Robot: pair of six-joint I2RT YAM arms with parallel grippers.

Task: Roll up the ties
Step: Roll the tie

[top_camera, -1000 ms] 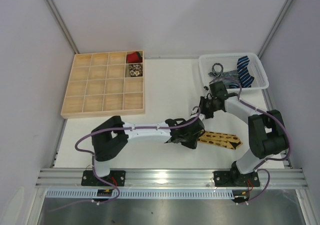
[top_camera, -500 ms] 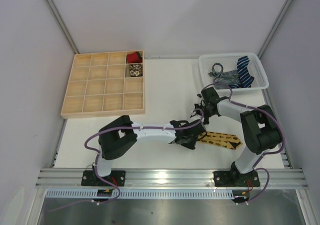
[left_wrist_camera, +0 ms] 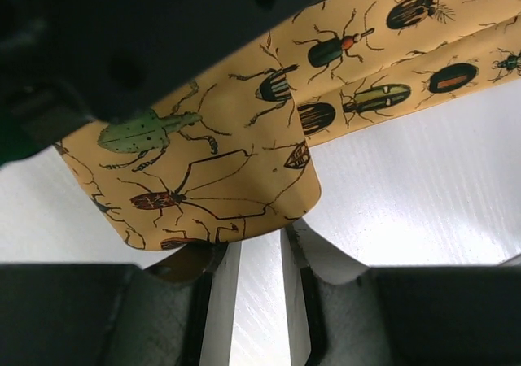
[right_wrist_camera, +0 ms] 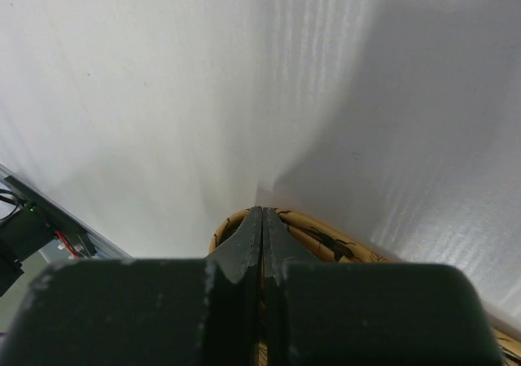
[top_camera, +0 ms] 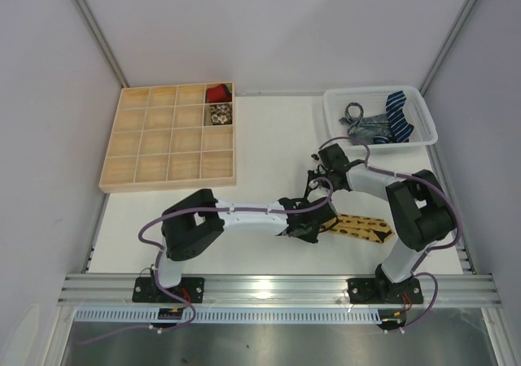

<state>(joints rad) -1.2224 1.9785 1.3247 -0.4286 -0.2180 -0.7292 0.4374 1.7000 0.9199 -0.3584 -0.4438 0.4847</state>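
A mustard-yellow tie (top_camera: 364,228) printed with beetles lies flat on the white table at the near right. Its left end is curled into a roll (right_wrist_camera: 317,236). My right gripper (top_camera: 316,199) points down into that roll, shut on the yellow tie, and the fabric wraps round its closed fingertips (right_wrist_camera: 262,211). My left gripper (top_camera: 309,224) reaches in from the left, right beside the roll. In the left wrist view its jaws (left_wrist_camera: 259,240) stand a little open with bare table between them. The tie's curled end (left_wrist_camera: 244,138) lies over their tips and hides them.
A wooden compartment tray (top_camera: 134,171) sits at the back left, holding a red roll (top_camera: 216,93) and a pale patterned roll (top_camera: 218,115). A white basket (top_camera: 334,110) at the back right holds a blue-striped tie (top_camera: 399,114) and a grey tie (top_camera: 362,122).
My right gripper has swung left and nearer, coming down onto the tie's rolled end. The left arm slid slightly right and its jaws opened a little.
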